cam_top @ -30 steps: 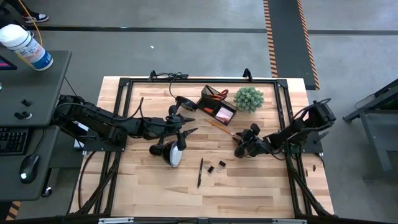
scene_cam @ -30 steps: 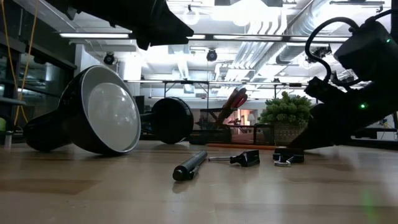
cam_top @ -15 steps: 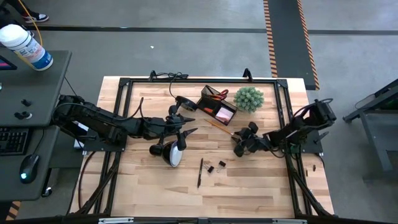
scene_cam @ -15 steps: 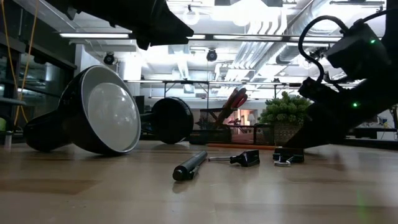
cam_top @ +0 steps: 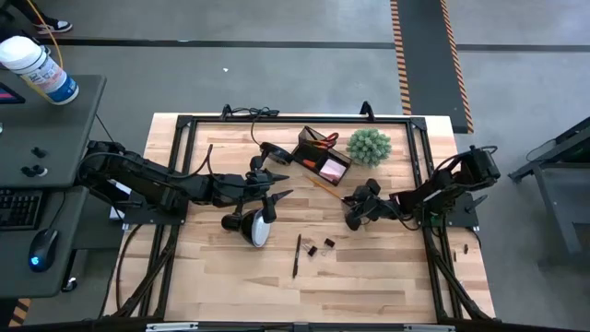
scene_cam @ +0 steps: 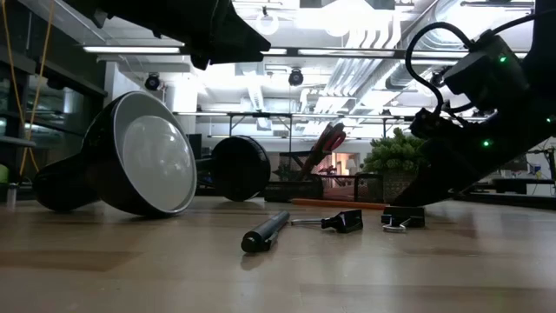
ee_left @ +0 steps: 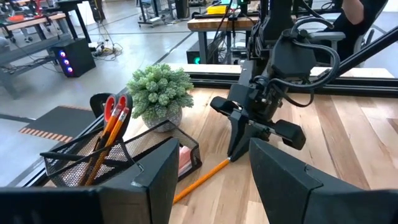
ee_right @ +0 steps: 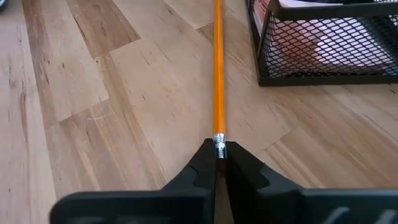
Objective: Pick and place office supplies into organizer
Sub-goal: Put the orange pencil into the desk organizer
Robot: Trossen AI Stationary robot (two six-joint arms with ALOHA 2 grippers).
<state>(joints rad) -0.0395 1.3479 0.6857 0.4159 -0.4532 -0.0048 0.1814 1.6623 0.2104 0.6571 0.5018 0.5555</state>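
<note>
An orange pencil lies on the table just near of the black mesh organizer. My right gripper stands at the pencil's right-hand end, shut on it. The organizer holds orange-handled scissors, pencils and a pink pad. A black pen and two binder clips lie flat nearer the front. My left gripper hovers open left of the organizer, above the lamp, touching nothing. My right gripper pinches the pencil's metal-banded end between its two fingers, at their free ends. The fingers come steeply from above, slanting in from the table's right. The pencil lies flat on the table, running away toward the organizer.
A black desk lamp lies tipped over left of centre, its base farther back. A green spiky plant stands right of the organizer. A black frame rail runs along the table's far edge.
My right gripper has shut on the pencil's end, and its wrist has shifted a little toward the table's far edge. The pencil has stayed flat on the table.
</note>
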